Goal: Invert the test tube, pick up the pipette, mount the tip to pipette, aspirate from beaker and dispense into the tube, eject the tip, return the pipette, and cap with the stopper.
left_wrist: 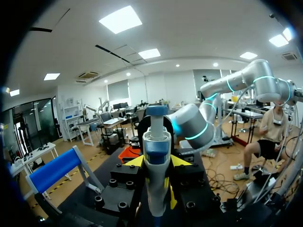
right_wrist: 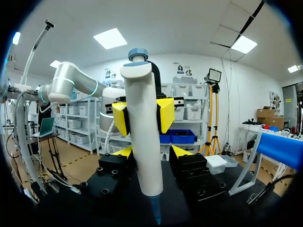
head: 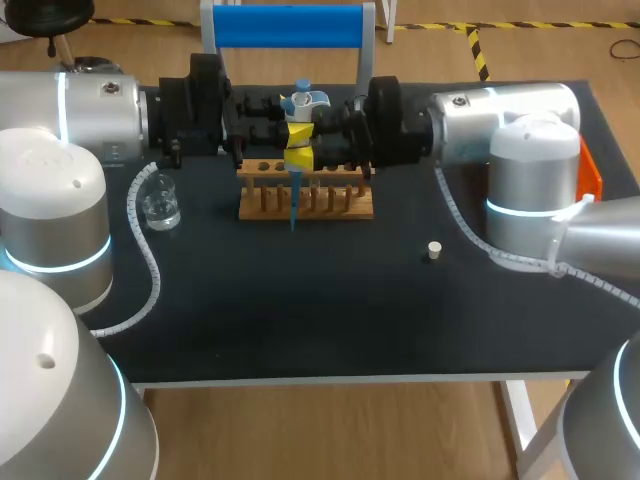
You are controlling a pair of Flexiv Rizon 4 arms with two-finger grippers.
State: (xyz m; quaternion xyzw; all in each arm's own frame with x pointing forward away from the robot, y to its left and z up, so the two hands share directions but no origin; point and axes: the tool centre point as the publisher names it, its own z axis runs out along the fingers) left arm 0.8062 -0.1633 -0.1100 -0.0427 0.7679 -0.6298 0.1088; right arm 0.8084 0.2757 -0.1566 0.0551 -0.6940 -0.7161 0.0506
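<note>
The left arm (head: pixel 80 115) enters from the left and runs level above the table (head: pixel 330 320) toward the middle. A small marking on its housing is too small to read. Beside this arm, on the table's left part, stands the beaker (head: pixel 160 207): clear glass, upright, apart from the rack. The rack (head: pixel 350 205) is wooden, with a row of holes and pegs, and sits at mid-table toward the far edge. Behind it rises a stand (head: pixel 290 25) with a blue bar. The tube cannot be made out in the rack. Above the rack both grippers meet from opposite sides at the pipette (head: pixel 303 105). The pipette is upright, plunger end up, with the blue tip (head: pixel 293 205) mounted and pointing down over the rack's middle. The left gripper (head: pixel 299 132) is closed on the pipette's upper body; the right wrist view shows its yellow pads (right_wrist: pixel 120 117) pressed against both sides. The right gripper (head: pixel 300 160) sits just below it around the same body. It does not grip the pipette yet. To the right of the rack, well apart, the stopper (head: pixel 434 250) rests on bare table. The right arm (head: pixel 510 120) enters from the right. An orange box (head: pixel 592 175) shows behind it at the table's right edge.
</note>
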